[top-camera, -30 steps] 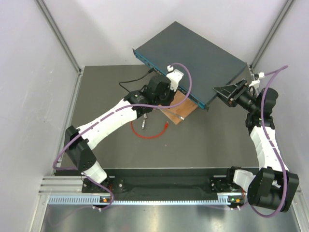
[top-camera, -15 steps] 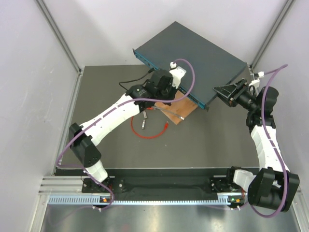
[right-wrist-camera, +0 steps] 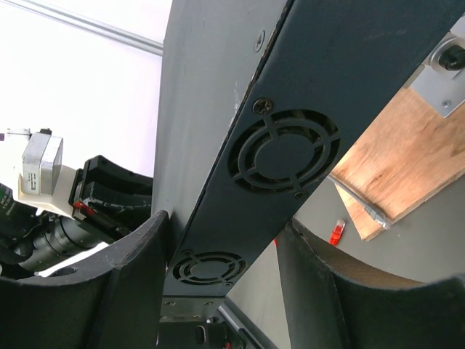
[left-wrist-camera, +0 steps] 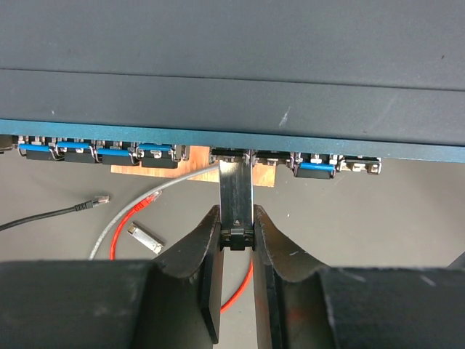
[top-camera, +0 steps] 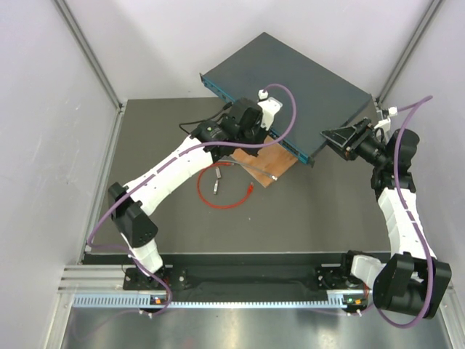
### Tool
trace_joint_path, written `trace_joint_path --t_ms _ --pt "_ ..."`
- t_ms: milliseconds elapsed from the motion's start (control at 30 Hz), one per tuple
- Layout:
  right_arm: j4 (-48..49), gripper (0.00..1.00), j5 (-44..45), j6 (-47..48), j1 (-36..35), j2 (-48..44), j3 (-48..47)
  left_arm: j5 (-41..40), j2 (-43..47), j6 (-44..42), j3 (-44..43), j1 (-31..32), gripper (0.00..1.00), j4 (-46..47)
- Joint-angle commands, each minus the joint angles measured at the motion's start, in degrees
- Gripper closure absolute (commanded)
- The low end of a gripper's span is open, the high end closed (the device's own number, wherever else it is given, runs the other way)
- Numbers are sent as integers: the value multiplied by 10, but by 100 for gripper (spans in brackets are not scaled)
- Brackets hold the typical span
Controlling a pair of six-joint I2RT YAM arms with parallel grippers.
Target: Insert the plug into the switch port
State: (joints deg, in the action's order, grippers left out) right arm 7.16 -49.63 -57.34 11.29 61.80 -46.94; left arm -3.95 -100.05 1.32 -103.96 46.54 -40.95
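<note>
**Inventory, as I see it from the remote station**

1. Plug: a flat silver piece with a black end. It is up off the dark table, at the centre of the left wrist view and just above centre in the top view. The left gripper holds it. It sits above the wooden board, with its tip at the ports.
2. Switch box: wide, flat and dark blue-grey, at the upper centre of the top view, with its front edge over the board.
3. Switch ports: a row of small sockets across the narrow front face, several with blue inside.
4. Left gripper: the jaws pinch the plug. Its far tip reaches the port row at the centre of the wrist view.
5. Right gripper: the jaws straddle the box's end face with its two round fan grilles, one finger against each broad side, clamping it.
6. Grey cable: crosses the table from the board toward the lower left.
7. Black cable: its connector lies at the far left, beside the red cable's.
8. Small silver part: loose on the table, below the red cable's connector.
</note>
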Motion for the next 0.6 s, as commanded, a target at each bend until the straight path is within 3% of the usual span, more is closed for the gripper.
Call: trace_joint_path --t_ms 0,567 --pt "19 100 -10 57 -33 1 -21 36 -13 -2 -39 8 100 102" --pt "14 100 -13 61 -38 3 -19 55 -33 -8 -71 7 100 169"
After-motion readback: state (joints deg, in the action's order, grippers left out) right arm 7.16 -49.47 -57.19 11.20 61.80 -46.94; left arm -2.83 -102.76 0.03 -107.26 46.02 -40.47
